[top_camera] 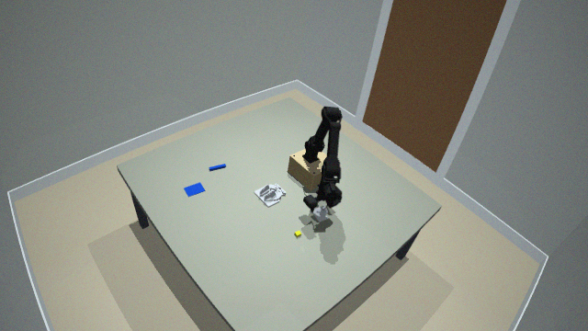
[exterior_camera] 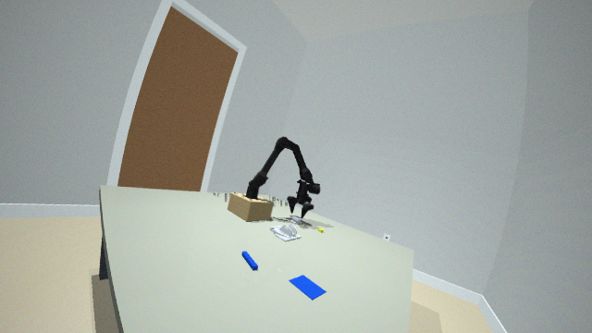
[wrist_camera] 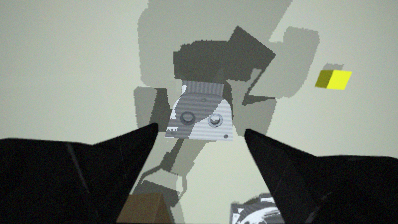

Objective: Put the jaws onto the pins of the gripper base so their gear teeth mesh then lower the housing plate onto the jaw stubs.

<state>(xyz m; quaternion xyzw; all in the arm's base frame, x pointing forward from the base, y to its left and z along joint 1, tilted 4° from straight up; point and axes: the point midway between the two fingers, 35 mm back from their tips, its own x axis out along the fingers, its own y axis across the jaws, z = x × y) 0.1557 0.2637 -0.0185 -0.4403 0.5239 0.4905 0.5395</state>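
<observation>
The housing plate (top_camera: 320, 212) (exterior_camera: 297, 220) (wrist_camera: 205, 112), a pale ribbed piece with two round holes, lies on the table partly in shadow. My gripper (top_camera: 321, 208) (exterior_camera: 298, 215) (wrist_camera: 202, 130) is open and empty above it, with one fingertip on either side of the plate in the wrist view. The white gripper base (top_camera: 268, 204) (exterior_camera: 286, 239) lies apart, nearer the middle of the table. The grey jaws (top_camera: 267, 193) (exterior_camera: 290, 231) appear to rest on it. Their pins and the meshing of their teeth are too small to tell.
A small yellow block (top_camera: 298, 233) (exterior_camera: 320, 230) (wrist_camera: 338, 79) lies near the housing plate. A blue bar (top_camera: 217, 167) (exterior_camera: 250, 260) and a flat blue square (top_camera: 194, 189) (exterior_camera: 307, 287) lie farther off, beyond the base. The tan box (top_camera: 303, 172) (exterior_camera: 250, 209) (wrist_camera: 145, 207) stands under the arm.
</observation>
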